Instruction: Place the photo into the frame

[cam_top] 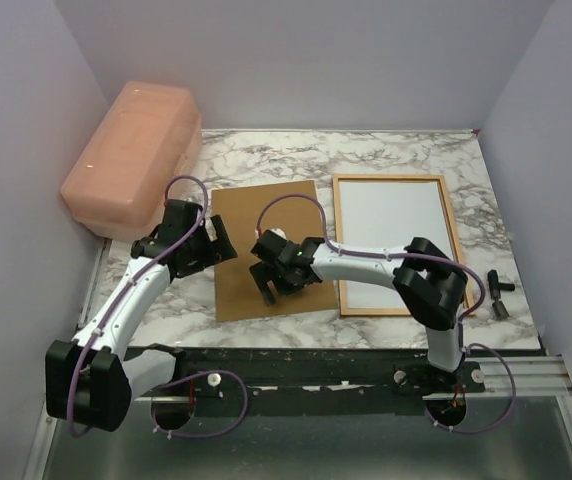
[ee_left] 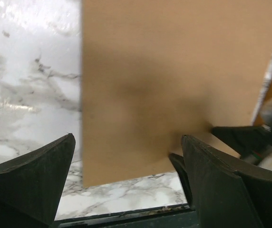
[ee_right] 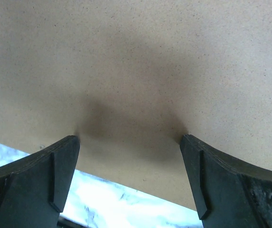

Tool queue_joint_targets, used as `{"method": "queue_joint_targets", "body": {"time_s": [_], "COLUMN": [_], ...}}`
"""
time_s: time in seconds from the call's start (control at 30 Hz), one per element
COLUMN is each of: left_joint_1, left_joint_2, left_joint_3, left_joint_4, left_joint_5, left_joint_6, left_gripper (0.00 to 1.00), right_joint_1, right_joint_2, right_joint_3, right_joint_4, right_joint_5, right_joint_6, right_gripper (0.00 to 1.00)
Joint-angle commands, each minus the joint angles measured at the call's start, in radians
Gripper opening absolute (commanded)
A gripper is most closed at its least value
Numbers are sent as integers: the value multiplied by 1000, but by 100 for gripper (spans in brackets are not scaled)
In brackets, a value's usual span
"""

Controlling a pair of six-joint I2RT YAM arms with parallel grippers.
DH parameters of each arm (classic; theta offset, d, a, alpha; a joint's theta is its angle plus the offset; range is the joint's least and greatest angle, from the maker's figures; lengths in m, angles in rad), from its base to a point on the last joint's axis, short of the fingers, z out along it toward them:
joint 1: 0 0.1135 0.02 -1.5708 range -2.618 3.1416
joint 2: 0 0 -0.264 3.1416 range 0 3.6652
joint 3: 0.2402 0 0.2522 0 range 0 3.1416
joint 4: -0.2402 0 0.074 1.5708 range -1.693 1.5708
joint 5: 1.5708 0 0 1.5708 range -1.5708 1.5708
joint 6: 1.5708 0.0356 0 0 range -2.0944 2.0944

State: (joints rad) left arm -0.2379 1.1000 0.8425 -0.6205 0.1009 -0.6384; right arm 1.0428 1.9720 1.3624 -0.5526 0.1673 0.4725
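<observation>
One frame [cam_top: 391,179] lies flat on the right half of the counter [cam_top: 386,150]. It is a thin orange-brown wooden rectangle, and a plain whitish-grey panel [cam_top: 391,240] fills its opening. Its long axis runs from the counter's near edge toward the far edge, with the short rails facing those edges. The right arm's elbow covers its near right corner. Just beside its left rail, across a narrow strip of marble, lies one plain brown backing board [cam_top: 246,265], turned slightly off square. Two grippers hang over this board. The left gripper [cam_top: 222,240] is at the board's left edge, fingers spread wide with nothing between them; its wrist view shows that edge running between the two fingertips. The right gripper [cam_top: 278,290] is over the board's near right part, also spread wide and gripping nothing. In its wrist view both fingertips sit close to the brown surface over dark shadows, and whether they touch it I cannot tell. One pink plastic box [cam_top: 131,155] sits at the far left corner. Two small black items [cam_top: 501,287] lie near the right edge, beside the frame.
</observation>
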Motion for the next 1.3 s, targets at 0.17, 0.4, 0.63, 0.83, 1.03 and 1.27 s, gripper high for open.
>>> {"method": "queue_joint_targets", "body": {"time_s": [0.17,0.4,0.63,0.83,1.03,1.27], "left_joint_1": [63,63,60,60,57,57], "left_joint_2": [93,181,240,260,285,317], "left_joint_3": [-152,-188,-200,-180,-154,-123], "left_joint_4": [64,130,160,138,121,89], "left_joint_5": [51,131,163,161,184,185], "left_joint_6": [-22,-27,-28,-27,-14,9], "left_gripper": [96,94,93,93,93,92], "right_joint_1": [15,-83,-228,-283,-284,-283], "right_joint_2": [-151,-194,-211,-166,-86,-56], "right_joint_3": [-27,-88,-188,-154,-114,-117], "right_joint_4": [-112,-73,-13,-16,-37,-63], "right_joint_5": [-110,-147,-159,-121,-76,27], "right_joint_6": [121,132,159,143,135,141], "right_gripper": [100,100,100,100,100,100]}}
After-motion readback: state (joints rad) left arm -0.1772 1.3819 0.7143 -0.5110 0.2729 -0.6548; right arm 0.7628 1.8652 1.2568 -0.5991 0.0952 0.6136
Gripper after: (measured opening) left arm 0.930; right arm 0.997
